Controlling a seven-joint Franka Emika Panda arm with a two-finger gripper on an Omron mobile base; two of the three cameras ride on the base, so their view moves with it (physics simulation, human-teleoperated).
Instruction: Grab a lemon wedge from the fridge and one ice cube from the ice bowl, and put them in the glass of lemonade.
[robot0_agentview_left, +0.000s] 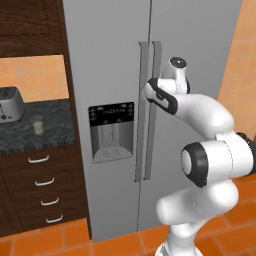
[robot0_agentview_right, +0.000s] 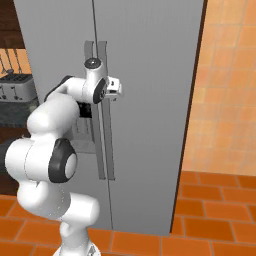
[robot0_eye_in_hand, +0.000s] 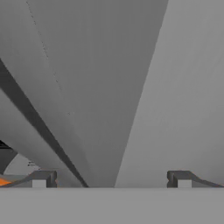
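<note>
The white arm's two-finger pincer (robot0_eye_in_hand: 111, 179) stood spread wide with nothing between its dark fingertips (robot0_eye_in_hand: 42, 178), right up against the tall grey two-door fridge (robot0_agentview_left: 115, 60) at the height of its long vertical handles (robot0_agentview_right: 100, 130). Both doors were closed. Well off to the pincer's left, on the dark speckled counter (robot0_agentview_left: 20, 135), the small clear glass of pale lemonade (robot0_agentview_left: 38, 124) stood near the silver toaster (robot0_agentview_left: 9, 104).
</note>
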